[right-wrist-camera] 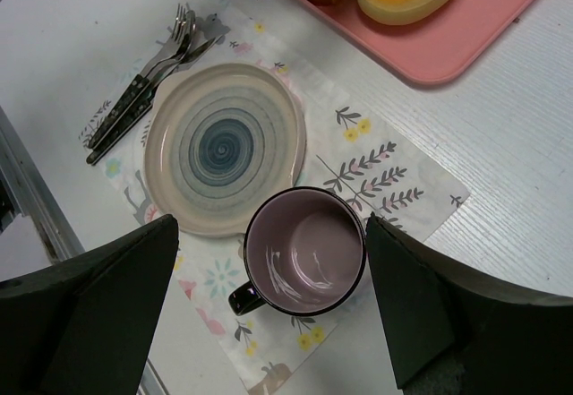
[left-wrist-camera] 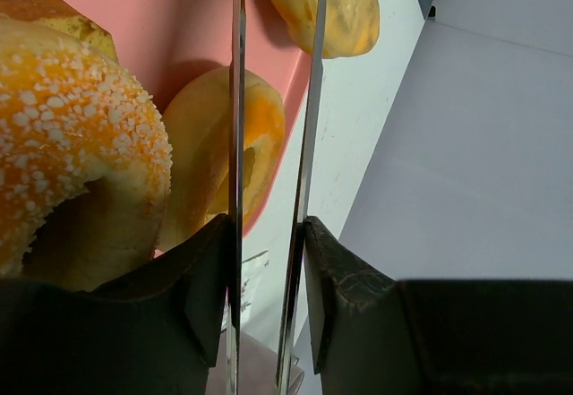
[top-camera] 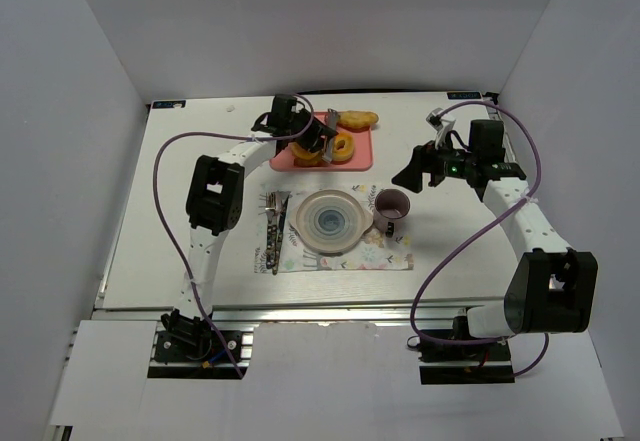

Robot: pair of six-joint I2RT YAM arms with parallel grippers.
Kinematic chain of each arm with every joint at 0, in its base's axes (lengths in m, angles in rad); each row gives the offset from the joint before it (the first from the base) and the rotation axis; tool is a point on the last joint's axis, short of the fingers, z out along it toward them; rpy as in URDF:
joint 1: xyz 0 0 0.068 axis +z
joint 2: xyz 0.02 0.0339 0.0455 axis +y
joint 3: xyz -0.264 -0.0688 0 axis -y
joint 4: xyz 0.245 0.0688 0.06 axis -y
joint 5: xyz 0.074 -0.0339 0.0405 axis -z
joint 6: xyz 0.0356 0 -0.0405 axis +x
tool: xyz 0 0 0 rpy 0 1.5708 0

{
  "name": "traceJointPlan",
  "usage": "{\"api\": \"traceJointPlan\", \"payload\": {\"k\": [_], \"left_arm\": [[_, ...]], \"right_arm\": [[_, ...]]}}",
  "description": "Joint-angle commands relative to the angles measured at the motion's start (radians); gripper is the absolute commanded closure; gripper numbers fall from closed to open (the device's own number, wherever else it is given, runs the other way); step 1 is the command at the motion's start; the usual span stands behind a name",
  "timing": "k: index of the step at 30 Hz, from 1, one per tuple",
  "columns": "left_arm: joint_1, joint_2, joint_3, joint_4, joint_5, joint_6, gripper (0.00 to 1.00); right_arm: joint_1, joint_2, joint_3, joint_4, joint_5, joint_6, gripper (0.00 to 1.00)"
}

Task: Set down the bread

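bread (top-camera: 357, 119): lying at the far right corner of the pink tray (right-wrist-camera: 474, 37), behind the donuts (top-camera: 340, 148). left tool (left-wrist-camera: 267, 234): clenching metal tongs (left-wrist-camera: 235, 99), blades reaching toward the bread. right tool (right-wrist-camera: 269, 234): hanging released, jaws gaping wide, over the purple mug (right-wrist-camera: 304, 252).

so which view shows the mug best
The right wrist view: the mug is close and whole, empty inside and handle clear. The top external view shows it small beside the plate. The left wrist view misses it.
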Motion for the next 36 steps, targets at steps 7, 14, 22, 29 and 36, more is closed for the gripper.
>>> {"api": "traceJointPlan", "payload": {"k": [7,14,22,29,36], "left_arm": [[-0.006,-0.049,-0.046,0.120,0.035,-0.063,0.66],[-0.006,-0.088,-0.106,0.247,0.050,-0.125,0.87],[-0.004,-0.135,-0.160,0.390,0.059,-0.197,0.95],[-0.003,-0.180,-0.181,0.476,0.076,-0.241,0.97],[-0.001,-0.235,-0.213,0.493,0.093,-0.237,0.98]], "right_arm": [[-0.008,-0.030,-0.008,0.029,-0.029,0.005,0.11],[-0.008,-0.033,-0.009,0.026,-0.031,0.005,0.11],[-0.008,-0.038,-0.008,0.021,-0.032,0.002,0.11],[-0.008,-0.040,-0.003,0.018,-0.032,0.003,0.11],[-0.008,-0.041,0.009,0.012,-0.032,0.002,0.11]]}}
